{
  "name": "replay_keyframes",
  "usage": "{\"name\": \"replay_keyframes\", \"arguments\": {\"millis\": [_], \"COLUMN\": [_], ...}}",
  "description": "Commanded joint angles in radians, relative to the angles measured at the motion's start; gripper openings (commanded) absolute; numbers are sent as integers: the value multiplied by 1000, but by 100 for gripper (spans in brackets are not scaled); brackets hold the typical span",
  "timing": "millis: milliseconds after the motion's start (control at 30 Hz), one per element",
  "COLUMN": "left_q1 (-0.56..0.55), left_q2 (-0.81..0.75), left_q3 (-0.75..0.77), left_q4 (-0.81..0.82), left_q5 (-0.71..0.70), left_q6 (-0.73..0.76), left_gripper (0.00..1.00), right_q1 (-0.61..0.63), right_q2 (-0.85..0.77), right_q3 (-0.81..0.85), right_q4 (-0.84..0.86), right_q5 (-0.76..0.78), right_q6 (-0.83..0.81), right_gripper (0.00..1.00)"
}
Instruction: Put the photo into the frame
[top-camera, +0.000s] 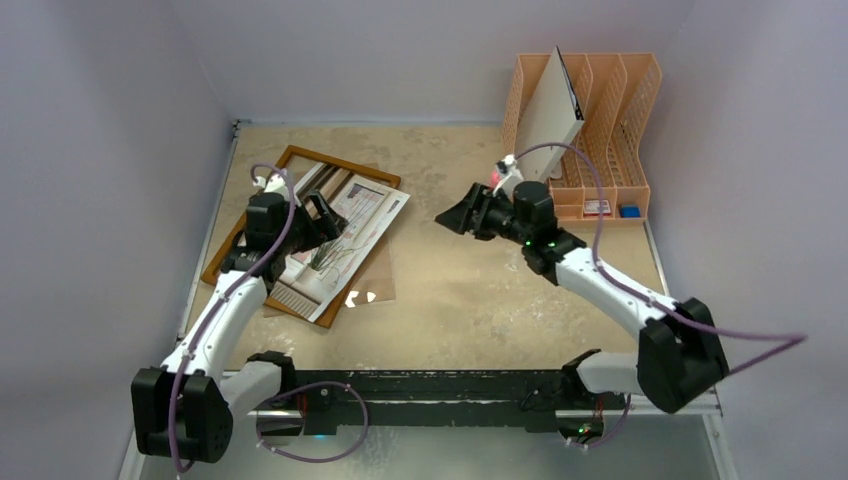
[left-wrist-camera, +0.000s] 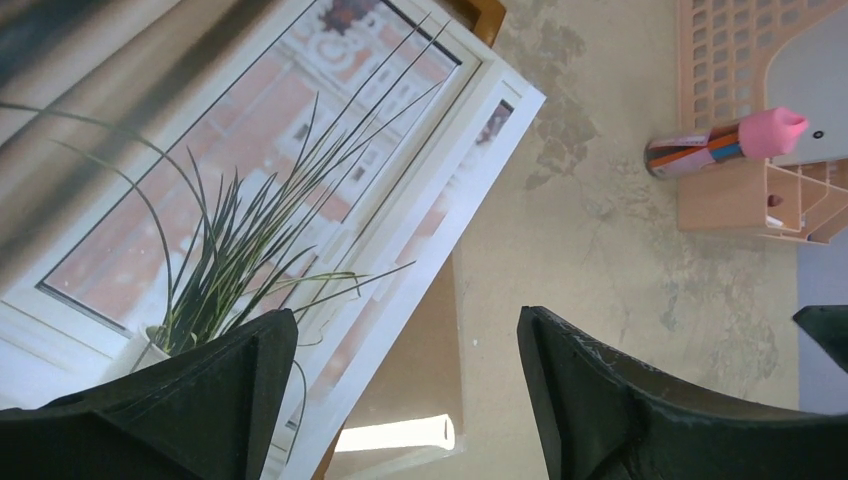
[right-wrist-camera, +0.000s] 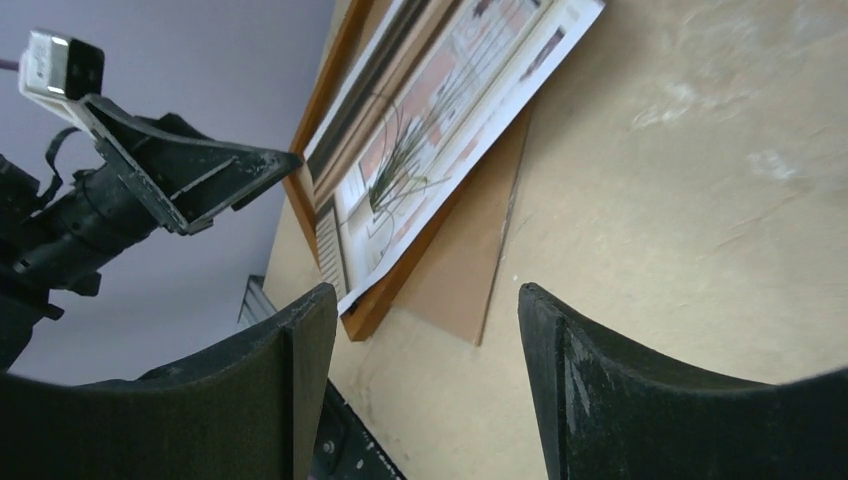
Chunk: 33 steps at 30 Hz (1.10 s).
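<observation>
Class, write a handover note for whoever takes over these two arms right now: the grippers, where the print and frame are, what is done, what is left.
Left gripper: open, empty, over the pale rectangular paper photo of a spiky plant.
Right gripper: open, empty, off to the right.
The photo lies skewed on the light-brown wooden picture frame, overhanging its edge; a thin brown board pokes out beneath.
Done: photo is on the frame.
Left: square it inside.
</observation>
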<state>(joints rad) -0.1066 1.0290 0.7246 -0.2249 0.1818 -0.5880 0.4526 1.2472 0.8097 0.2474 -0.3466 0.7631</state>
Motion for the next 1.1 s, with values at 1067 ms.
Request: {"name": "replay_keyframes", "arguments": {"millis": [1067], "left_q1": [0], "left_q2": [83], "left_q3": [-80], "left_q4": [-41], "left_q5": [46], "left_q6": [-69], "left_gripper": [82], "right_q1": [298], "right_q2": [904], "right_q3": [649], "right_q4": [173], "right_q5": [109], "right_q6": [191], "right_gripper": [40]}}
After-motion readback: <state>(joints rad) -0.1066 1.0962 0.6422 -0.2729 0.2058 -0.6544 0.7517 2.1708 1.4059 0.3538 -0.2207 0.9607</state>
